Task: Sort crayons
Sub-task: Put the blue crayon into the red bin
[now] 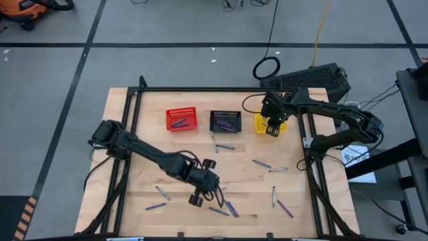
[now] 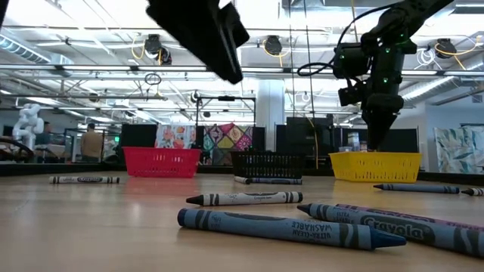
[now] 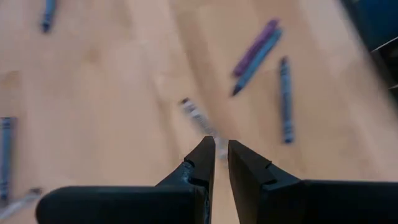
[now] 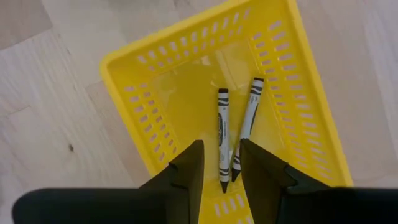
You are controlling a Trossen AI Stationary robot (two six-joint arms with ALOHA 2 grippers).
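Observation:
Loose crayons lie flat about the wooden table [image 1: 134,154]: a grey crayon [image 2: 242,199], a blue crayon [image 2: 287,227] and a purple crayon [image 2: 423,223] lie near the front. My left gripper [image 1: 200,191] hovers above the near middle of the table. Its fingers [image 3: 221,152] are all but shut and hold nothing, above a grey crayon [image 3: 198,117]. My right gripper [image 1: 272,127] hangs open and empty [image 4: 221,155] over the yellow basket [image 4: 155,106]. Two grey crayons [image 4: 222,140] lie on the basket's floor.
A red basket [image 1: 181,119] and a black basket [image 1: 225,121] stand in a row with the yellow basket [image 1: 259,124] at the table's far side, each holding crayons. More crayons lie right of middle [image 1: 261,163] and near left [image 1: 162,193]. A black frame [image 1: 200,90] rims the table.

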